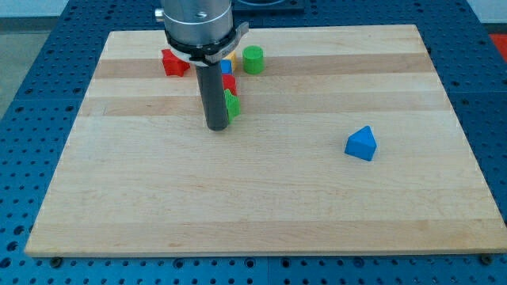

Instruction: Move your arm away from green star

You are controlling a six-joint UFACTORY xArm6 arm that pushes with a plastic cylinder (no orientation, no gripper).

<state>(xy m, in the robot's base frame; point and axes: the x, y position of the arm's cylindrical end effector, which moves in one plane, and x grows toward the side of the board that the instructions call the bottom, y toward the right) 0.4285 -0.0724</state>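
The green star (232, 104) lies near the view's top, left of centre, partly hidden behind my rod. My tip (216, 127) rests on the board just left of and slightly below the green star, touching or nearly touching it. A red block (229, 83) sits right above the green star. Above that, a small blue block (226, 67) and a yellow block (234, 58) show only in part behind the arm.
A red star (173, 62) lies at the view's top left of my rod. A green cylinder (253, 59) stands right of the yellow block. A blue triangle (362, 143) lies alone at the view's right. The wooden board (261, 198) sits on a blue perforated table.
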